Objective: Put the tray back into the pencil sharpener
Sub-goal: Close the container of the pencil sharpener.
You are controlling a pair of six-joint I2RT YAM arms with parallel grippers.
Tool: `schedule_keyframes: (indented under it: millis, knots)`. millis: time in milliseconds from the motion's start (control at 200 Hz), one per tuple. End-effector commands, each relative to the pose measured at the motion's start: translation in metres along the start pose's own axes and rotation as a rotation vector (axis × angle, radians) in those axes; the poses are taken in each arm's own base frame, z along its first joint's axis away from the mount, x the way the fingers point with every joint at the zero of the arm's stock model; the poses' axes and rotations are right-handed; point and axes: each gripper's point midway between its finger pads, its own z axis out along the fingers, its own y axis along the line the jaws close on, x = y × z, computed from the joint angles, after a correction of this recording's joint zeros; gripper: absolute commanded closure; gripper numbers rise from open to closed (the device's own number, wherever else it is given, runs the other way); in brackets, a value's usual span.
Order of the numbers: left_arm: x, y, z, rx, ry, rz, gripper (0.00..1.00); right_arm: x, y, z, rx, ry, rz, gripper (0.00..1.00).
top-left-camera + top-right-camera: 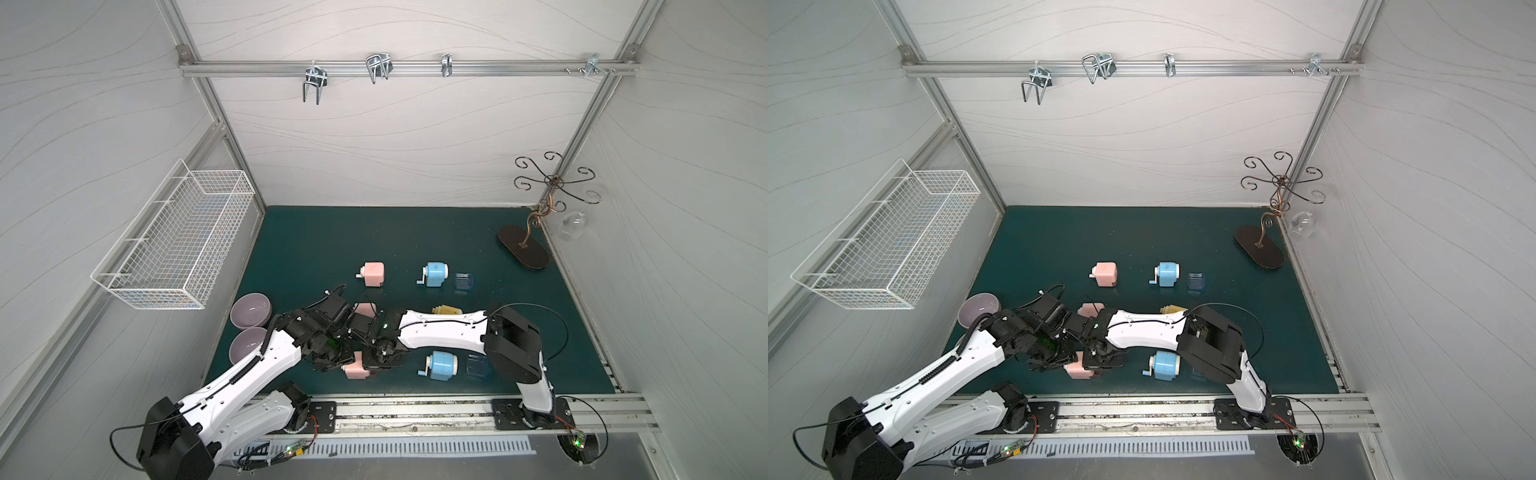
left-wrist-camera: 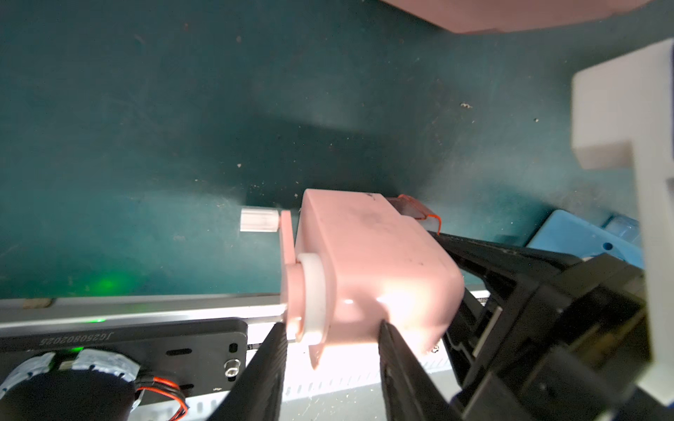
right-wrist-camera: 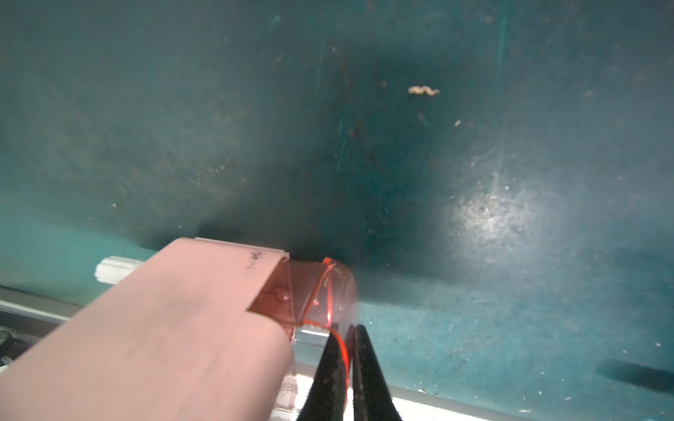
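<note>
My left gripper (image 2: 332,330) is shut on the pink pencil sharpener (image 2: 372,269), one finger at the crank end and one on the body. The sharpener is held just above the green mat near the front rail. A red see-through tray (image 3: 313,288) sticks partway out of the far end of the sharpener (image 3: 175,328). My right gripper (image 3: 352,328) is shut on the tray's thin outer wall. In both top views the two wrists meet over the sharpener (image 1: 357,370) (image 1: 1079,370) and hide the tray.
Other pencil sharpeners stand on the mat: pink (image 1: 373,273), blue (image 1: 434,274) and yellow (image 1: 442,365), each blue one beside a loose blue tray (image 1: 463,281) (image 1: 476,365). Two purple bowls (image 1: 250,309) sit at the left. A wire basket (image 1: 174,241) hangs on the left wall.
</note>
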Motion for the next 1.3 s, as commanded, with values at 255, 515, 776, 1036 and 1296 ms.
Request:
schedule_keyframes:
  millis: [255, 515, 776, 1036, 1296]
  knots:
    - [0.001, -0.001, 0.012, -0.011, 0.015, 0.022, 0.57, 0.01, 0.021, -0.009, -0.079, -0.004, -0.05, 0.9]
    - [0.001, -0.002, 0.012, -0.008, 0.013, 0.022, 0.56, 0.011, 0.019, -0.008, -0.078, 0.003, -0.049, 0.9]
    - [0.001, -0.001, 0.01, -0.007, 0.009, 0.022, 0.55, 0.009, 0.013, -0.015, -0.07, -0.009, -0.04, 0.89]
    - [0.0, -0.001, 0.01, -0.008, 0.007, 0.023, 0.55, 0.008, 0.011, -0.019, -0.078, -0.016, -0.037, 0.89]
    - [0.0, -0.001, 0.01, -0.011, 0.006, 0.024, 0.55, 0.008, 0.014, -0.018, -0.085, -0.012, -0.049, 0.88]
